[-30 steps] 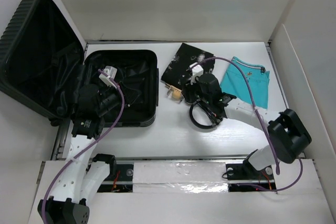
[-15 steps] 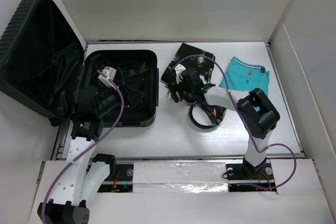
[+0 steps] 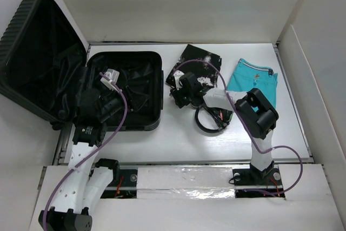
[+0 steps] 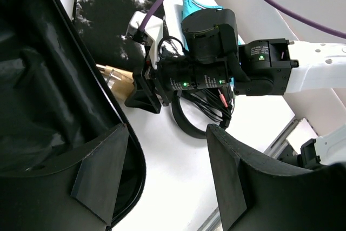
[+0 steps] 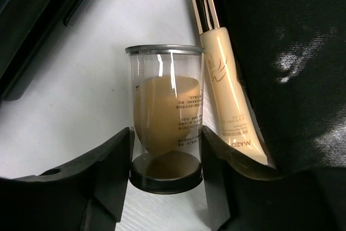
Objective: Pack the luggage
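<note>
The luggage (image 3: 154,60) lies open at the left, ribbed lid leaning back, dark lining showing (image 4: 43,96). My left gripper (image 3: 120,103) hovers over its base, open and empty (image 4: 167,182). My right gripper (image 3: 177,97) reaches left beside the black patterned cloth (image 3: 197,63). Its jaws (image 5: 166,139) are shut on a clear case (image 5: 166,117) holding a beige sponge, both fingers touching the black base. The case lies on the table. A beige tube (image 5: 224,74) with a gold cap lies right next to it.
A teal cloth (image 3: 254,79) lies at the back right. A black cable coil (image 3: 208,118) sits under the right arm's forearm. The luggage's right rim is close to the left of the case. White walls enclose the table.
The right arm has swung left from the cable coil to the sponge case, and its jaws have come in against it. The left arm stays over the luggage.
</note>
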